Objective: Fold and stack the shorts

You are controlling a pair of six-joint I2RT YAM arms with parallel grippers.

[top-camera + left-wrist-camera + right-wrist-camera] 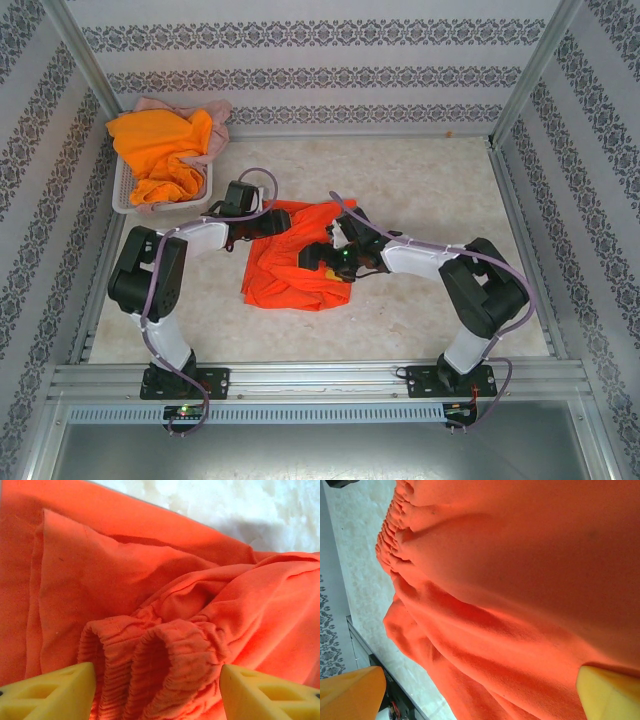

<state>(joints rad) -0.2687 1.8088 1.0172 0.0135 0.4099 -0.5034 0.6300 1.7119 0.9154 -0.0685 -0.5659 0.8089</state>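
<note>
**Asker:** When the scene is viewed from overhead, where does each pair of shorts lie?

**Describer:** The red-orange shorts (290,278) lie crumpled near the middle of the pale, marbled table (430,190), between the two arms. The bright orange shorts (160,150) are heaped in a white mesh basket (122,196) at the far left corner. The dusty pink shorts (216,125) sit under and behind them, spilling over the basket's far rim. The basket is well apart from the cloth on the table.

**Asker:** And the grippers?

**Describer:** Both are low over the red-orange shorts. The left gripper (157,695) is at the far left part of the cloth. In its wrist view, its yellow fingertips (55,692) are spread wide. The gathered waistband (167,662) is bunched in two ribbed folds between them, loose rather than pinched. Beyond the waistband, a flat layer of fabric is folded over another.

**Asker:** Is the right one gripping anything?

**Describer:** No, it is released too. The right gripper (480,697) is over the right side of the cloth. Its two fingertips sit at opposite lower corners of its wrist view, with rumpled red-orange fabric across the gap. I cannot tell whether either tip touches the cloth.
</note>
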